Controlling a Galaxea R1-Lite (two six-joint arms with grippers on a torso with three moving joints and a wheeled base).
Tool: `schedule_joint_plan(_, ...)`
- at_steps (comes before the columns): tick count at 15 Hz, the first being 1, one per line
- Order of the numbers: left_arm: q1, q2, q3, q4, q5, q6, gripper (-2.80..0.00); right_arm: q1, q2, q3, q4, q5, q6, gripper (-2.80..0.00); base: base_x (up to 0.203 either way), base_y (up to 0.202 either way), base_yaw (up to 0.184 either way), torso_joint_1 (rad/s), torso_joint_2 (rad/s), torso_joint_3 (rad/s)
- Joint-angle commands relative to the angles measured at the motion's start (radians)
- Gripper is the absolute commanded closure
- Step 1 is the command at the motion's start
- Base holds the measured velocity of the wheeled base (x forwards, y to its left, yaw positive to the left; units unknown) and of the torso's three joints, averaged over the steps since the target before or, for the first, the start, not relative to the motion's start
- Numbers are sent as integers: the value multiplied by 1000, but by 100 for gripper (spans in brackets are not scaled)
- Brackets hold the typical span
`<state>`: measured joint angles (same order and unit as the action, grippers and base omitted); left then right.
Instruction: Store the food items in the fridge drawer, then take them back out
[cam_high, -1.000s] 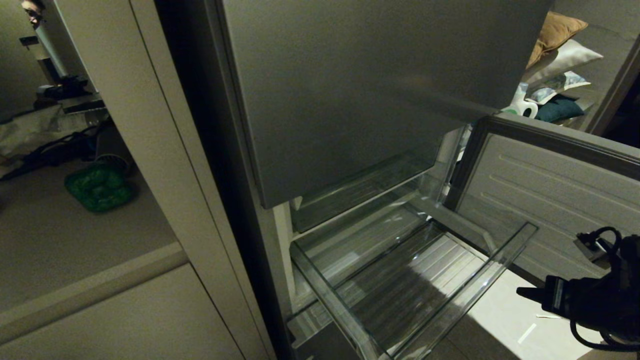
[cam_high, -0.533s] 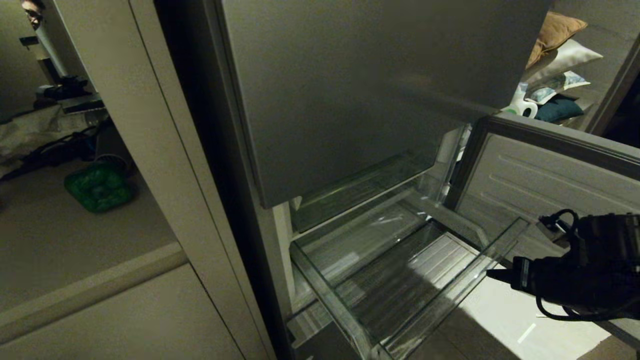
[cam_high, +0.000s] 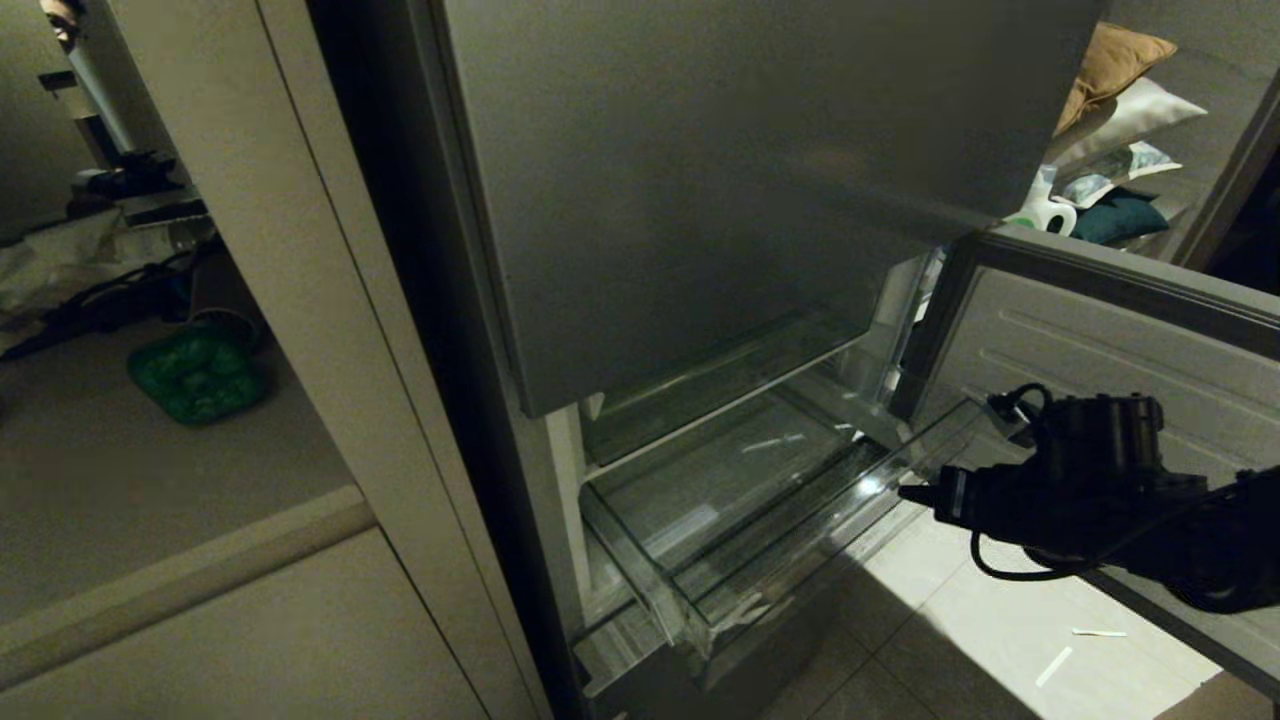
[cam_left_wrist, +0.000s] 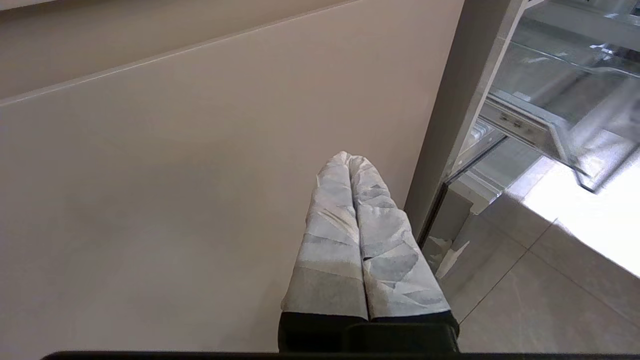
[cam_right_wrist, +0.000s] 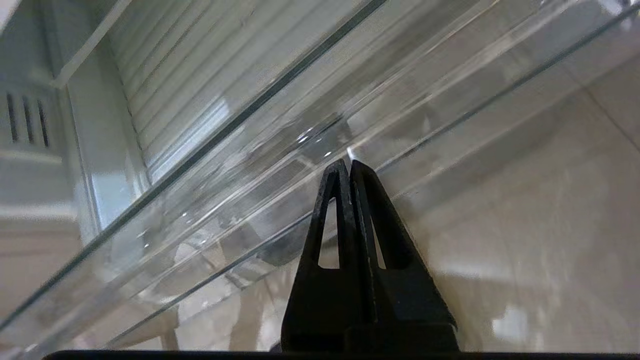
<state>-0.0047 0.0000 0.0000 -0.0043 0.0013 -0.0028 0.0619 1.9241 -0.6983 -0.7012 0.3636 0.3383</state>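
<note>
- No brand, label or writing can be read in any view.
- Far left of the drawer, past a pale cabinet panel, a green plastic tray lies on a counter, with dark clutter behind it.
- Left gripper: seen only in its own wrist view, where its two wrapped fingers press flat together, jaws closed on nothing. It hangs before a plain beige panel, to the left of the drawer's corner.
- A grey steel door hangs closed above the drawer.
- The drawer, clear plastic with a ribbed floor, juts a little from the fridge; no food shows in it in any view.
- Right gripper: jaws closed, empty, tip at the drawer's front lip at its right end. Its wrist view shows the black tips against the clear lip; actual contact cannot be told.
- Right of the drawer, the lower door stands open.
- Above that door, cushions are stacked; only the head view shows them.
</note>
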Motion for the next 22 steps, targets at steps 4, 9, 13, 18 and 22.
schedule_joint_plan(4, 0, 2, 0, 0, 0, 0, 0, 74, 221, -151, -198, 4, 22, 0, 0, 0, 0, 0, 0, 0)
schedule_joint_plan(9, 0, 2, 0, 0, 0, 0, 0, 124, 319, -285, -332, 3, 97, 0, 0, 0, 0, 0, 0, 0)
schedule_joint_plan(13, 0, 2, 0, 0, 0, 0, 0, 160, 361, -341, -415, 5, 166, 0, 0, 0, 0, 0, 0, 0)
schedule_joint_plan(18, 0, 2, 0, 0, 0, 0, 0, 174, 337, -318, -472, 2, 230, 0, 0, 0, 0, 0, 0, 0)
schedule_joint_plan(22, 0, 2, 0, 0, 0, 0, 0, 169, 164, -124, -471, 2, 224, 0, 0, 0, 0, 0, 0, 0)
